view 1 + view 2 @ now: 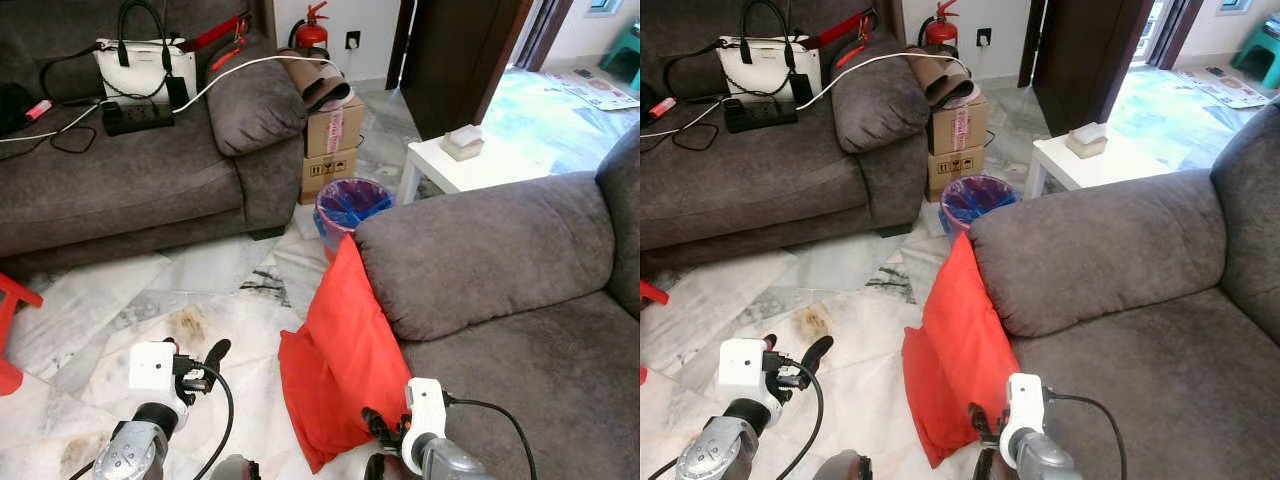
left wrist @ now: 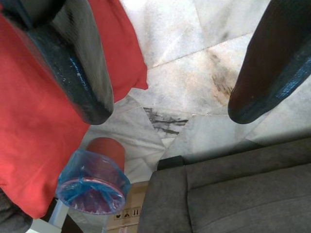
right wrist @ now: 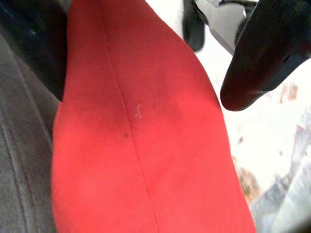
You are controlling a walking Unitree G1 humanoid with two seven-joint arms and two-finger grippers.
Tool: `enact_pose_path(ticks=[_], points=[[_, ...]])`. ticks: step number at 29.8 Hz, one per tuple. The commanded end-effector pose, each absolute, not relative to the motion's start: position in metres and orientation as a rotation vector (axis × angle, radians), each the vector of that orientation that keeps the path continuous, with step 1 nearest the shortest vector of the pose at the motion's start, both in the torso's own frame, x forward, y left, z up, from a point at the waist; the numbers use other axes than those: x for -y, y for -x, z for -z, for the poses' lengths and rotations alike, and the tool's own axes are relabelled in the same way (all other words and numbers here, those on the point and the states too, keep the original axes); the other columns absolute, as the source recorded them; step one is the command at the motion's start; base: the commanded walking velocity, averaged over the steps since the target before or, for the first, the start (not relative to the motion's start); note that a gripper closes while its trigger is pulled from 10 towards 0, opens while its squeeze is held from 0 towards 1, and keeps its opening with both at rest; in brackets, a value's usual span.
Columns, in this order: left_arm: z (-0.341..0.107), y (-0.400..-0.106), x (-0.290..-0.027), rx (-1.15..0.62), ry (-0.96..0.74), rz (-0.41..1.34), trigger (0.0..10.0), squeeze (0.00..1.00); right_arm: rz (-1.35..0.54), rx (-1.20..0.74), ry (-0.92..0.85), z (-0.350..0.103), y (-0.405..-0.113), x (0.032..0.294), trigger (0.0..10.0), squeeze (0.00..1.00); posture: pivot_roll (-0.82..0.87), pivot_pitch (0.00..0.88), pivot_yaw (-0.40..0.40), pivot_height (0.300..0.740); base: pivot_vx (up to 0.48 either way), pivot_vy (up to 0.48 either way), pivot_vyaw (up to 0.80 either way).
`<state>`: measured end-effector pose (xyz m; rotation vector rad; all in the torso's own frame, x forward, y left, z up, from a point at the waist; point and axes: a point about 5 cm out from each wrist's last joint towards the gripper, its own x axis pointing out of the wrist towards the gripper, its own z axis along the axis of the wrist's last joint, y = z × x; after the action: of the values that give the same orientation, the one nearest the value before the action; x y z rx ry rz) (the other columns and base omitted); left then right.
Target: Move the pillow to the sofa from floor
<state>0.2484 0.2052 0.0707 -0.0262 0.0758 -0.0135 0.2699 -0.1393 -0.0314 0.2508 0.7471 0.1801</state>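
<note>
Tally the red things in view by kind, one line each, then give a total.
Red pillow, leaning on the near sofa's arm: 1
Red fire extinguisher, by the far wall: 1
Red stool, at the left edge: 1
Red bin under the blue bag: 1
Red strap, by the white handbag on the far sofa: 1
Total: 5

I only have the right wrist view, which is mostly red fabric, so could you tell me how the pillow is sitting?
Observer: The red pillow stands on its edge on the marble floor, leaning against the arm of the grey sofa.
Operator: Thank you. Where is the other arm?
Observer: The left gripper hangs over the floor to the pillow's left, fingers open, not touching it.
Operator: And what is behind the pillow?
Observer: A bin with a blue liner stands just beyond the pillow's top corner.
</note>
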Motion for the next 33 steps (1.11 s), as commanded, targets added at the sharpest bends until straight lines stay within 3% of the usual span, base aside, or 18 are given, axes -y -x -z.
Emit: enact_pose_path(ticks=[1, 16, 17, 18, 19, 33], points=[[-0.0675, -0.2443, -0.2059, -0.099, 0.033, 0.014, 10.0, 0.00, -0.151, -0.738, -0.309, 0.0320, -0.2693, 0.1368, 10.0, 0.00, 0.28, 0.195, -0.001, 0.631, 0.000, 0.000, 0.00], [-0.0719, -0.2456, -0.2062, -0.086, 0.026, 0.009, 10.0, 0.00, -0.138, -0.686, -0.318, 0.0268, -0.2749, 0.1352, 10.0, 0.00, 0.30, 0.196, -0.001, 0.631, 0.000, 0.000, 0.00], [-0.0725, -0.2450, -0.2075, -0.084, 0.025, 0.006, 10.0, 0.00, -0.130, -0.671, -0.327, 0.0262, -0.2754, 0.1352, 5.7, 0.00, 0.30, 0.195, -0.003, 0.631, 0.000, 0.000, 0.00], [-0.0727, -0.2448, -0.2079, -0.083, 0.024, 0.004, 10.0, 0.00, -0.127, -0.667, -0.330, 0.0260, -0.2755, 0.1352, 5.7, 0.00, 0.30, 0.195, -0.003, 0.631, 0.000, 0.000, 0.00], [-0.0727, -0.2450, -0.2082, -0.083, 0.024, 0.002, 10.0, 0.00, -0.120, -0.660, -0.336, 0.0259, -0.2756, 0.1352, 0.3, 0.00, 0.31, 0.193, -0.004, 0.631, 0.000, 0.000, 0.00], [-0.0763, -0.2460, -0.2104, -0.074, 0.018, -0.006, 10.0, 0.00, -0.147, -0.657, -0.335, 0.0279, -0.2723, 0.1280, 0.0, 0.00, 0.32, 0.194, -0.002, 0.631, 0.000, 0.000, 0.00]])
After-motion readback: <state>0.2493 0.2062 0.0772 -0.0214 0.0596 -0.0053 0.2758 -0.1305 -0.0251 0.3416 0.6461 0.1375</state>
